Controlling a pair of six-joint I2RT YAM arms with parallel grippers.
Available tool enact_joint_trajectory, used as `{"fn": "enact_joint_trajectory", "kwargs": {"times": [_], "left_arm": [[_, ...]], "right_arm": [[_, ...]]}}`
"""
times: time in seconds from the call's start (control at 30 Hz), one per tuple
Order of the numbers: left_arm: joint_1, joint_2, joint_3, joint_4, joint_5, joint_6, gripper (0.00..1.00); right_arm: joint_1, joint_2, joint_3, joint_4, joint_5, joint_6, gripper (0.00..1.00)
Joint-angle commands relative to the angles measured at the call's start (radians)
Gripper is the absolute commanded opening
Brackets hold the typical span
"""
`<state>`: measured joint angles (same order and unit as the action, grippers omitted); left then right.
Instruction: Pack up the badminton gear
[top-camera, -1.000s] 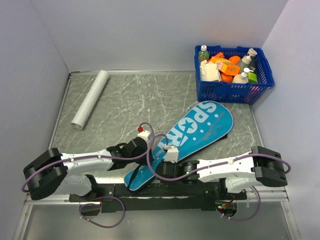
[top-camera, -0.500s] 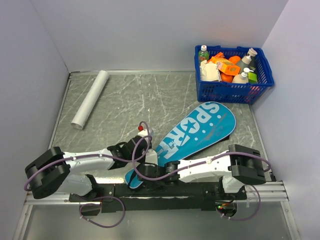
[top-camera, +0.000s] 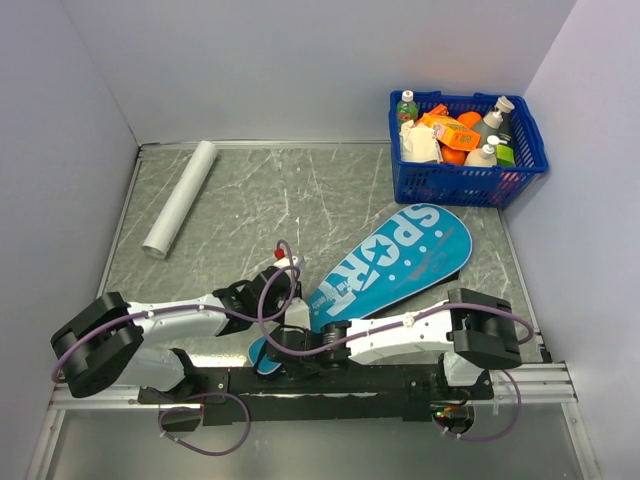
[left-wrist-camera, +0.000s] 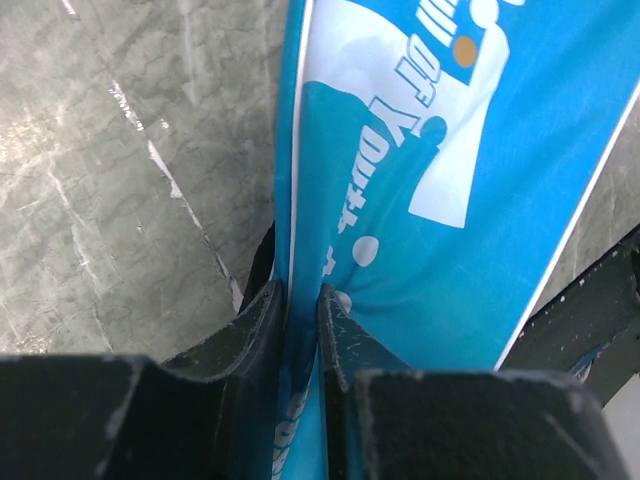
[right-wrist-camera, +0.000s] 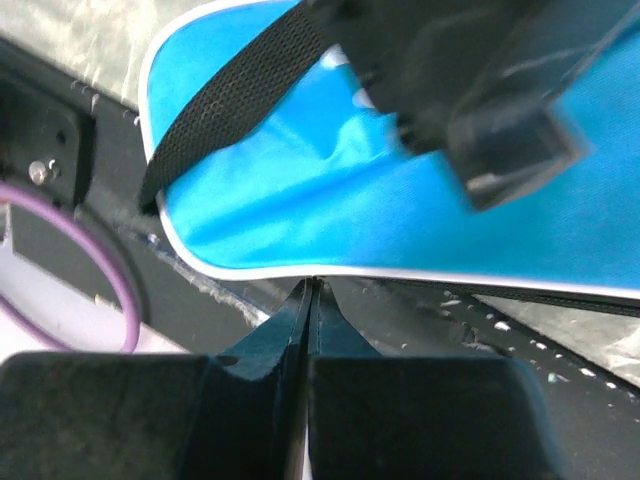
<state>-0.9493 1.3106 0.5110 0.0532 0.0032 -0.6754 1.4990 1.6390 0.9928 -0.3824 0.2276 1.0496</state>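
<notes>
A long teal bag (top-camera: 400, 262) shaped like a racket and lettered SPORT is lying at a slant across the grey marbled surface (top-camera: 300, 190). Its broad rounded end is pointing toward the far right, and its narrow end is reaching down to the black rail at the near edge, between the two arms.

The left end effector (left-wrist-camera: 300, 295) is gripping the bag near that narrow end. Its two dark fingers (left-wrist-camera: 262, 335) are standing only a sliver apart, pinching a raised fold of the teal fabric right along the white-piped edge, and the cloth is wrinkling where it is being squeezed.

The right end effector (right-wrist-camera: 308, 285) is sitting low at the bag's narrow tip. Its fingers are pressing fully together, with their tips meeting just at the white piping of the bag's rim. Whether they are catching any of that edge or only touching it is hard to make out from the wrist view. A black woven strap (right-wrist-camera: 230, 90) is curving over the bag just beyond them.

A blue plastic basket (top-camera: 465, 185) full of groceries is standing in the far right corner, and a white roll (top-camera: 180, 197) is lying at the far left, both well apart from the bag.
</notes>
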Motion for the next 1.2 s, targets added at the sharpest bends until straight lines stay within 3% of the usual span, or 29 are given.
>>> {"fn": "enact_joint_trajectory", "kwargs": {"times": [0.0, 0.1, 0.2, 0.23, 0.33, 0.43, 0.7, 0.83, 1.17], "left_arm": [[-0.069, 0.010, 0.070, 0.120, 0.138, 0.059, 0.21], [-0.069, -0.030, 0.058, 0.123, 0.153, 0.054, 0.28], [-0.069, -0.086, 0.057, 0.129, 0.192, 0.062, 0.46], [-0.068, -0.103, 0.057, 0.117, 0.190, 0.063, 0.59], [-0.059, -0.165, 0.079, 0.067, 0.138, 0.083, 0.77], [-0.011, -0.171, 0.096, 0.057, 0.164, 0.092, 0.86], [0.029, 0.093, 0.205, 0.177, 0.410, 0.129, 0.90], [0.038, 0.203, 0.251, 0.206, 0.466, 0.138, 0.88], [0.063, 0.070, 0.204, 0.189, 0.451, 0.152, 0.89]], "right_arm": [[0.067, -0.031, -0.015, 0.378, -0.246, -0.313, 0.00], [0.066, -0.082, -0.075, 0.378, -0.209, -0.294, 0.00], [0.066, -0.117, -0.140, 0.413, -0.186, -0.261, 0.00], [0.066, -0.126, -0.158, 0.421, -0.183, -0.252, 0.00], [0.067, -0.163, -0.215, 0.427, -0.159, -0.226, 0.00], [0.066, -0.214, -0.275, 0.436, -0.145, -0.212, 0.00], [0.072, -0.248, -0.338, 0.430, -0.142, -0.207, 0.00], [0.073, -0.249, -0.353, 0.401, -0.117, -0.183, 0.00], [0.073, -0.332, -0.447, 0.372, -0.077, -0.117, 0.00]]}}
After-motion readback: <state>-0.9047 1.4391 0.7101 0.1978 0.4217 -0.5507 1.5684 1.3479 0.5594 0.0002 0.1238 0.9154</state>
